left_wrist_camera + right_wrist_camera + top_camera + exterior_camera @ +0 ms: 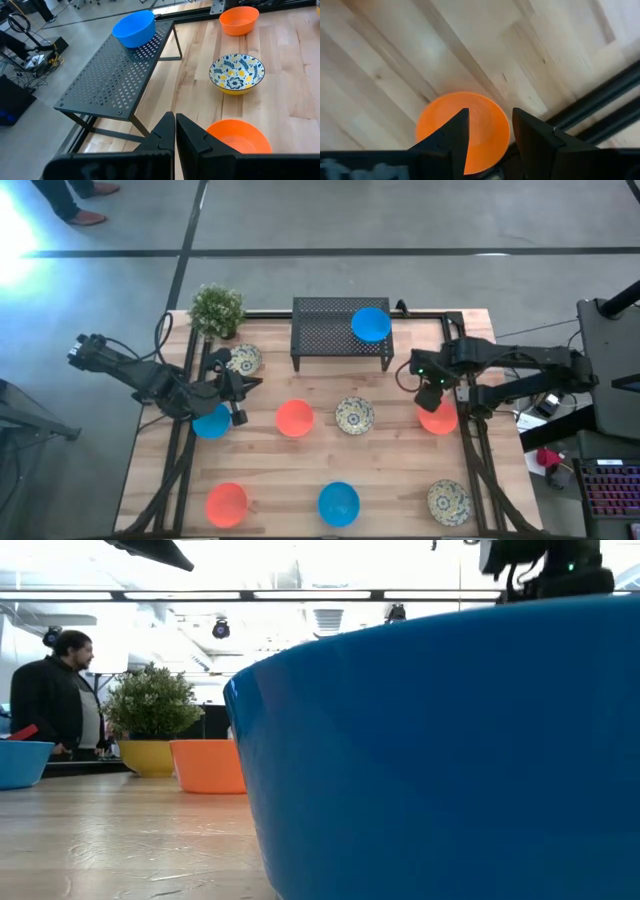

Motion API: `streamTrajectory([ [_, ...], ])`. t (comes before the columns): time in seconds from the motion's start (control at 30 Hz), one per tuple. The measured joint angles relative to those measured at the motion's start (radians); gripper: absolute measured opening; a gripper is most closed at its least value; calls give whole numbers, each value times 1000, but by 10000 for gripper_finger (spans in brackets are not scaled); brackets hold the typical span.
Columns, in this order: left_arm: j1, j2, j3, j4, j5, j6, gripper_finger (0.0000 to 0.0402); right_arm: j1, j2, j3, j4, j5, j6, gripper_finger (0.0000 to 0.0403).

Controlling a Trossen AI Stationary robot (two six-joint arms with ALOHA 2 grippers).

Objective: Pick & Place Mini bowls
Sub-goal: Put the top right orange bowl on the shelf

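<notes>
A: Wooden table [290,470]: right gripper [490,131] hangs with jaws apart, empty, over an orange bowl [470,125] right of the rack [330,330]?

B: Yes. It should straddle the rim squarely. Left gripper [175,125], near the rack, is closed, empty.

Robotics lab: concrete floor [400,215], framed wooden table [390,455]
</notes>
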Motion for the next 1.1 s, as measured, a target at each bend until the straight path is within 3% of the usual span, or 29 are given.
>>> streamTrajectory([
  [0.5,0,0,0,0,0,0,10,0,183,-96,29,3,-161,139],
  [1.1,0,0,0,0,1,-7,10,0,347,-102,85,0,-294,153],
])
